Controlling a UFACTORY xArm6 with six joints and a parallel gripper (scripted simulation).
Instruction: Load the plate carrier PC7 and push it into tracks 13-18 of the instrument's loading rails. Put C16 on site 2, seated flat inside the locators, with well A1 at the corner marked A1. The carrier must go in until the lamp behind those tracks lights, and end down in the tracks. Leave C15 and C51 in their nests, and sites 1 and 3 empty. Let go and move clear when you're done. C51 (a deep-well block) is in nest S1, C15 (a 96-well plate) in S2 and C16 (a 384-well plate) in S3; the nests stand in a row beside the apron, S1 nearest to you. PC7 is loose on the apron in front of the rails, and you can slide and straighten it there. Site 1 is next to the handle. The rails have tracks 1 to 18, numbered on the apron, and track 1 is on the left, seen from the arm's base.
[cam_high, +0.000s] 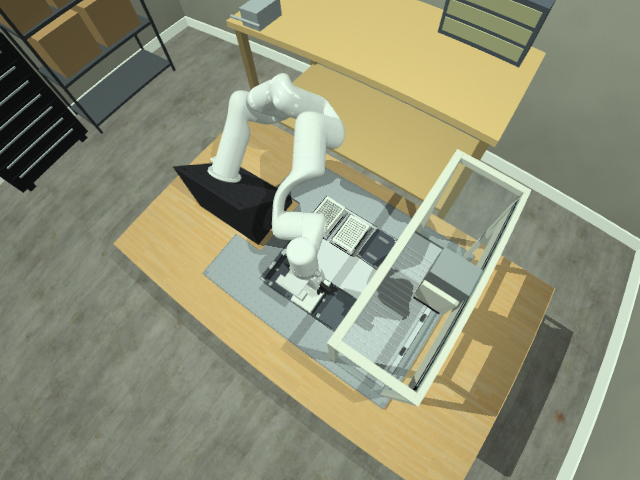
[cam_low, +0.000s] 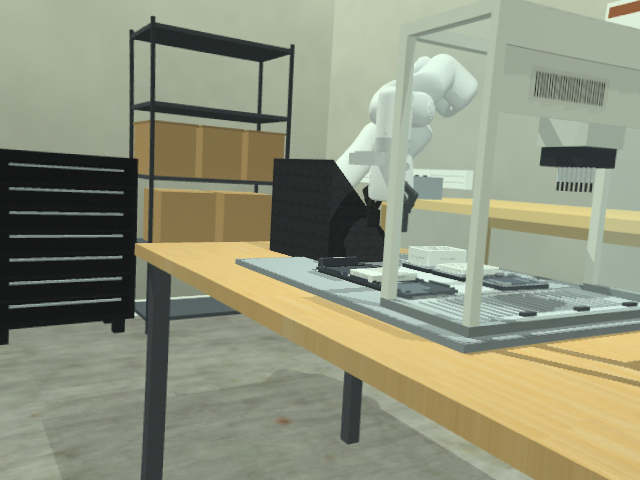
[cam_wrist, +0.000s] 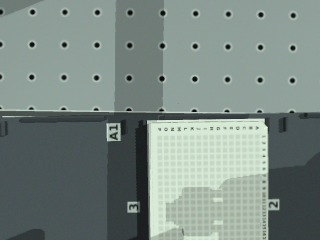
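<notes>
PC7 (cam_high: 337, 310) (cam_low: 421, 288) (cam_wrist: 50, 175) lies on the apron in front of the rails (cam_high: 369, 338) (cam_low: 496, 308). C16 (cam_high: 310, 302) (cam_low: 382, 274) (cam_wrist: 200, 160) sits on site 2 and looks slightly askew, not flat between the locators. Its well A1 is at top right in the wrist view, the same corner as site 3's A1 label; site 2's A1 label is hidden. Sites 1 and 3 hold no plate. My gripper (cam_high: 323, 287) (cam_low: 389, 223) is open and empty, above the carrier; its fingers are outside the wrist view. C51 (cam_high: 329, 212) (cam_low: 436, 256) and C15 (cam_high: 351, 233) (cam_low: 467, 268) are in their nests.
Nest S3 (cam_high: 377, 245) (cam_low: 516, 281) is empty beside the apron. The instrument's pale frame (cam_high: 379, 281) (cam_low: 475, 206) stands over the rails, with a post near PC7's far end. A black pipetting head (cam_low: 577, 157) hangs inside it.
</notes>
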